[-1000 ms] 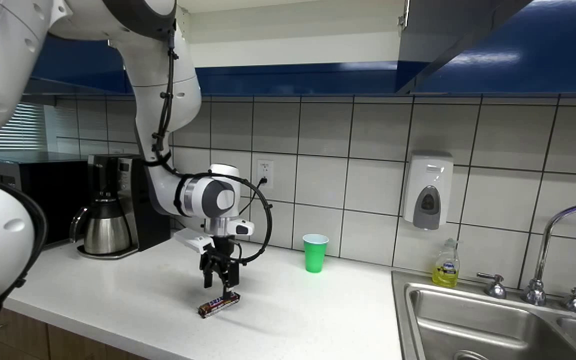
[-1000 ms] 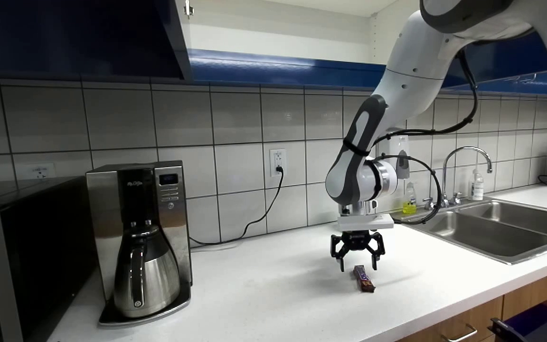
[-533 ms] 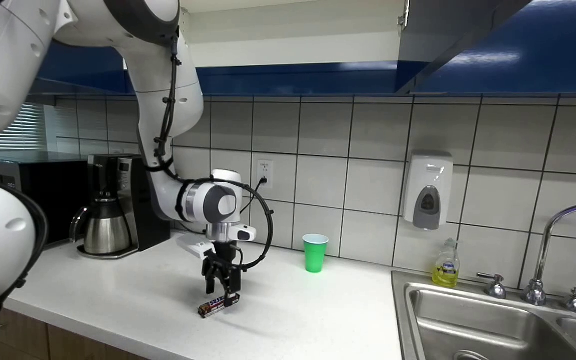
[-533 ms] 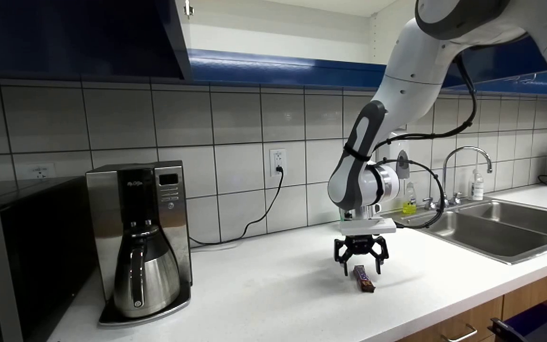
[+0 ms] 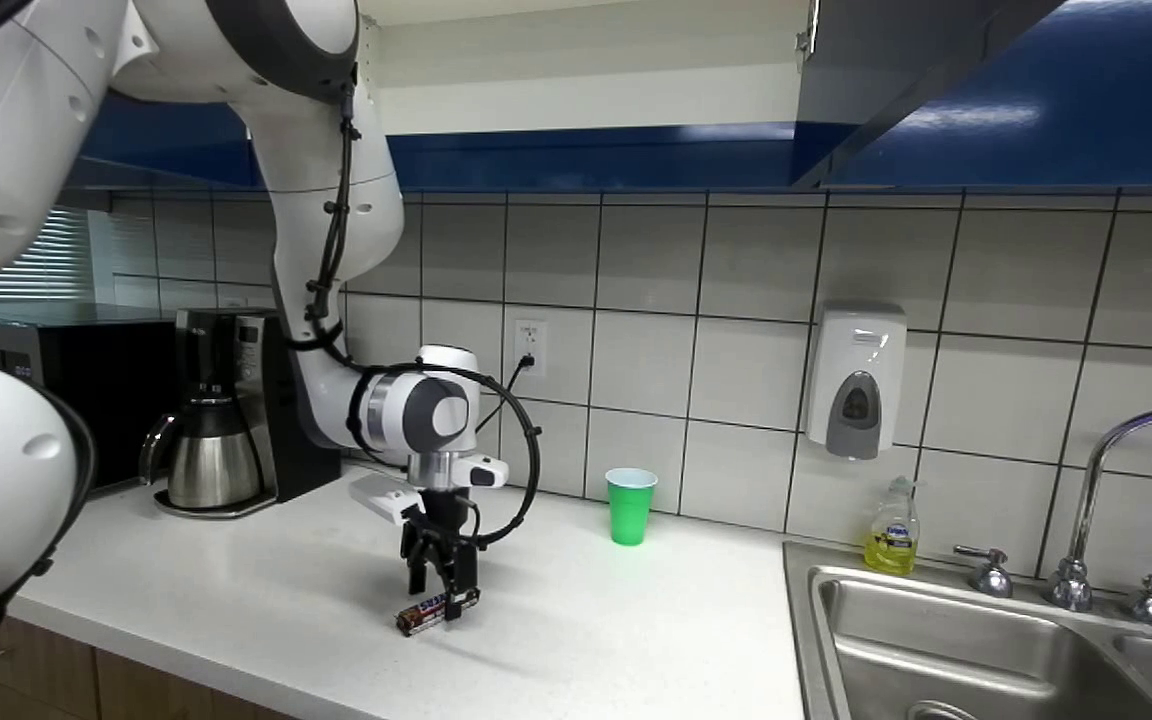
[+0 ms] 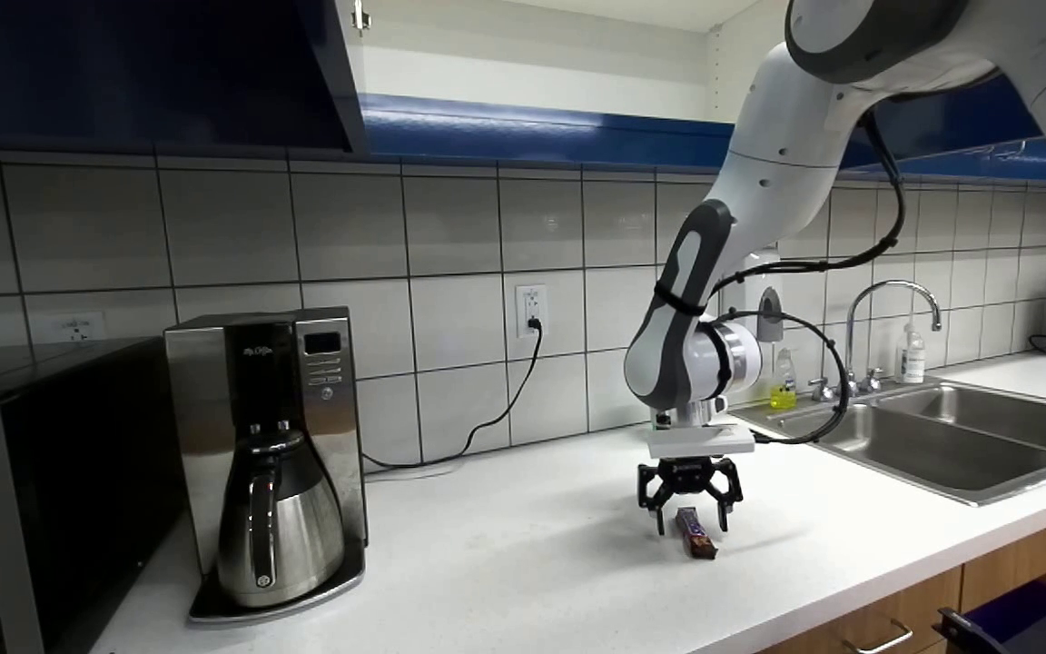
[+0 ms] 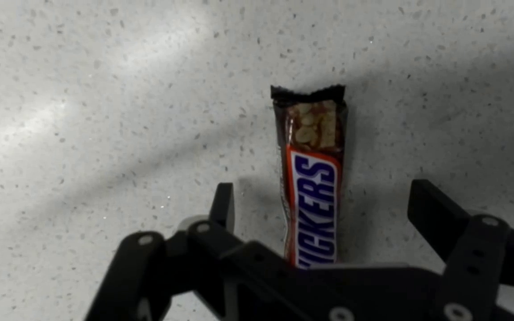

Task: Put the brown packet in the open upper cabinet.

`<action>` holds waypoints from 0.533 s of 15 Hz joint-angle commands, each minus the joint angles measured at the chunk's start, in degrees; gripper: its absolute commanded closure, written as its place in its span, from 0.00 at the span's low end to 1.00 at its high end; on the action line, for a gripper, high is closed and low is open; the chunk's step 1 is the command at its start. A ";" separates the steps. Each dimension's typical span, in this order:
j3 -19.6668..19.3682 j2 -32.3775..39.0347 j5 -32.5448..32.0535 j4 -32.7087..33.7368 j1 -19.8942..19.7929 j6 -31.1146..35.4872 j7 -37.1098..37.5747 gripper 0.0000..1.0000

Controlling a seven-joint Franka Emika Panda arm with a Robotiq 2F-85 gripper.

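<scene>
The brown packet, a slim Snickers bar, lies on the white counter in both exterior views and in the wrist view. My gripper is open, points straight down and is low over the packet. In the wrist view the packet lies between the two spread fingers, with a gap on each side and nearer the left finger. The gripper's body hides the packet's near end there. The open upper cabinet, with white interior and blue frame, is above the counter in both exterior views.
A green cup stands near the tiled wall. A coffee maker and a microwave stand on the counter. A steel sink is at the right. The cabinet's swung-out door overhangs the counter.
My gripper has moved down, a little at a time, to lower around the packet. Its fingers have stayed open. The packet has not moved.
</scene>
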 commanded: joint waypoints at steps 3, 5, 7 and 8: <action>-1.20 0.80 0.11 0.75 1.47 0.30 1.85 0.00; -1.13 1.04 0.33 1.01 1.38 -0.03 1.73 0.00; -1.19 1.35 0.26 1.26 1.44 -0.05 1.75 0.26; -1.27 1.55 0.19 1.42 1.52 -0.04 1.86 0.33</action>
